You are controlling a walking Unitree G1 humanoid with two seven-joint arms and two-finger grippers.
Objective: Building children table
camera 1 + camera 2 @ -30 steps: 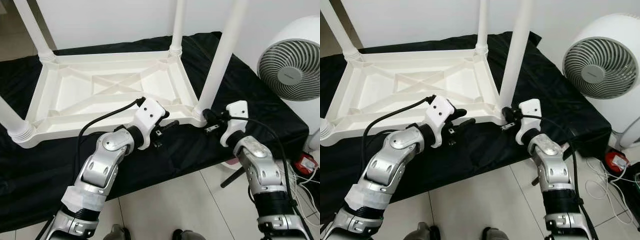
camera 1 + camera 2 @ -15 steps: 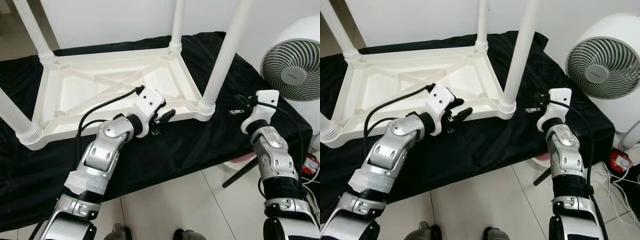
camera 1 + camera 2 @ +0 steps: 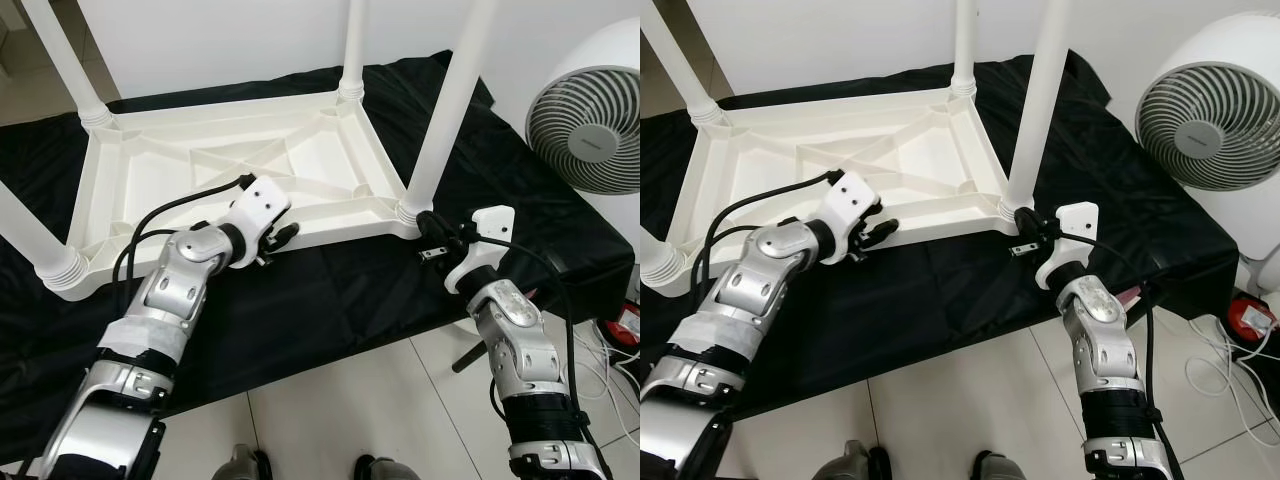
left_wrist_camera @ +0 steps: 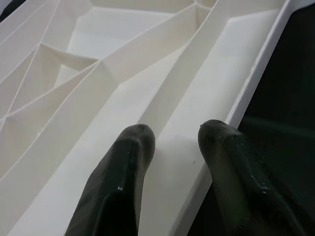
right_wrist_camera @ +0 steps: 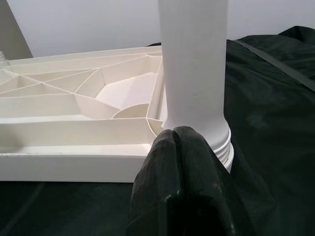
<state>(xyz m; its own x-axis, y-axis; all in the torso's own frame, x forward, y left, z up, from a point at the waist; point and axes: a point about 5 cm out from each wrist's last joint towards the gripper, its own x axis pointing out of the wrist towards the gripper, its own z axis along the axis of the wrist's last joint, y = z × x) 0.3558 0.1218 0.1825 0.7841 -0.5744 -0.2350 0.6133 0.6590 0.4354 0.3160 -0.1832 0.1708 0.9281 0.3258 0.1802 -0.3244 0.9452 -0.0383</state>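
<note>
The white plastic children's table (image 3: 180, 190) lies upside down on a black cloth (image 3: 340, 290), its legs pointing up. My left gripper (image 3: 285, 235) is open at the table's near rim. In the left wrist view its two black fingers (image 4: 128, 162) reach over that rim, with a rib of the underside between them. My right gripper (image 3: 428, 232) is shut with nothing held. Its tips (image 5: 177, 135) are right at the ribbed collar of the near right leg (image 5: 194, 64). I cannot tell whether they touch it.
A white round fan (image 3: 595, 130) stands close on the right, beside the cloth's edge. A red object and white cables (image 3: 632, 325) lie on the tiled floor (image 3: 350, 400) at the right. The other table legs (image 3: 65, 60) rise at the far left and back.
My right gripper has swung back left, from out over the cloth to the foot of the near right leg. My left gripper has slid left along the near rim.
</note>
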